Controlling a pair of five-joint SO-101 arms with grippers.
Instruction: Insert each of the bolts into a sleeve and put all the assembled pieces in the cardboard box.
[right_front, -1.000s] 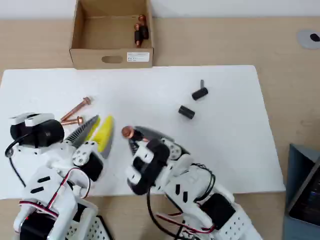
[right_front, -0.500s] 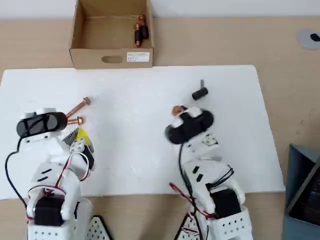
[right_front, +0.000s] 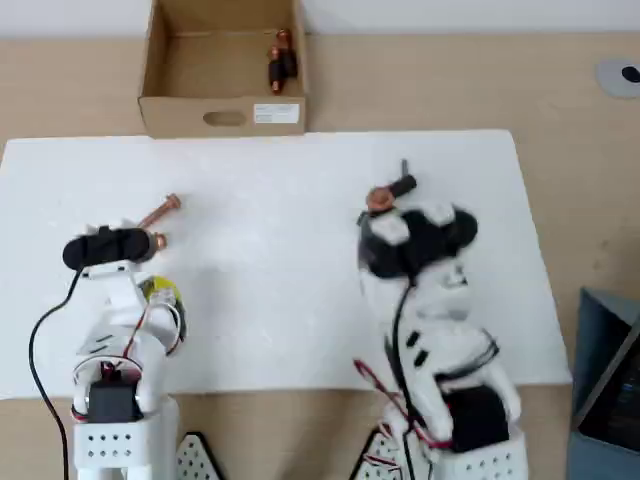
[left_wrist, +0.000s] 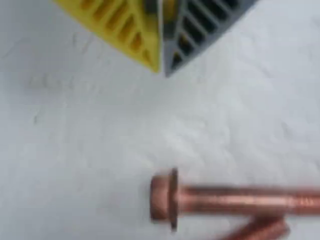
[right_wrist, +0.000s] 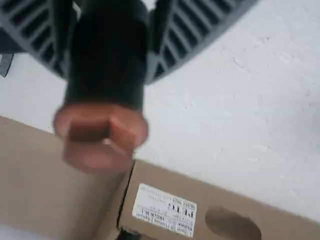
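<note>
My right gripper (right_front: 385, 205) is shut on a black sleeve (right_wrist: 107, 55) with a copper bolt head (right_wrist: 100, 132) sticking out of its end. It hangs over the white mat (right_front: 270, 300) right of centre, next to a loose black sleeve (right_front: 402, 187). The cardboard box (right_front: 220, 115) stands beyond the mat at the back left, with assembled pieces (right_front: 280, 60) inside; its labelled wall (right_wrist: 200, 205) faces the held piece. My left gripper (left_wrist: 161, 65) is shut on nothing, pointing down beside two copper bolts (left_wrist: 225, 200) (right_front: 160, 212) on the mat's left.
A dark grey bin (right_front: 605, 370) stands off the mat at the right edge. A grey disc (right_front: 620, 75) lies on the wooden table at the back right. Bare mat stretches between the two arms.
My right arm has swung from the front centre toward the back right, carrying the piece. The left arm has turned upright over the two bolts, its fingers now pointing down.
</note>
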